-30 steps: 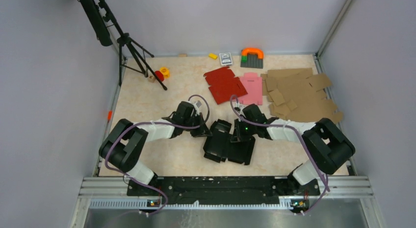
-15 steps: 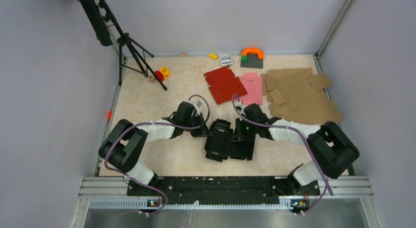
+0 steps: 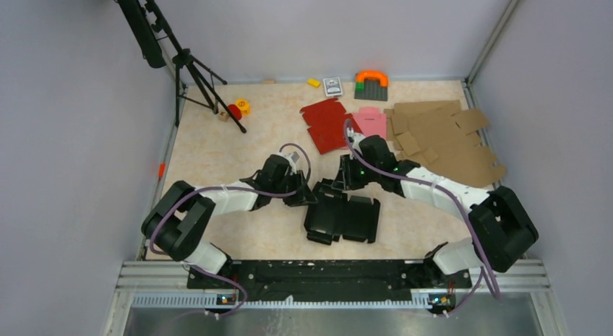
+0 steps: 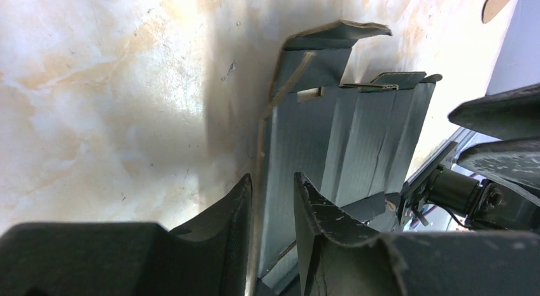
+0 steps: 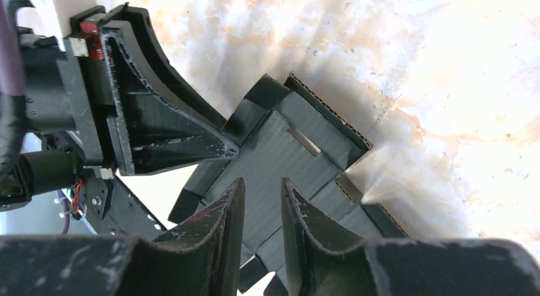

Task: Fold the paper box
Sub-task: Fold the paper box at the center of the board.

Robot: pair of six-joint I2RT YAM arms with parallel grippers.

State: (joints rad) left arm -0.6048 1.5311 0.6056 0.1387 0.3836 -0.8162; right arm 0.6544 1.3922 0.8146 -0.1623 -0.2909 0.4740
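1. At the left edge of the paper box [image 3: 343, 217], the left gripper [image 4: 272, 177] is reaching in low from the left. Its jaws are standing narrowly apart, with the box's pale-cored edge running through the gap. The card is looking thinner than the gap, so it is probably being straddled rather than pinched, likely so that side wall can be caught and raised.
2. Near the near edge of the table surface [image 3: 231, 141], about midway between its left and right edges, the box is lying mostly flat with its creased panels showing. Its far-left flaps are lifting off the surface.
3. Over the box's far edge, the right gripper [image 5: 262, 181] is pointing down at a slotted panel. Its jaws are also narrowly parted, with nothing between them. It appears placed to press or catch a flap while the left side is being worked.
4. Toward the far right corner, the red blank [image 3: 329, 125], the pink blank [image 3: 370, 130] and the brown cardboard pieces [image 3: 441, 137] are lying well apart from the box and taking no part.
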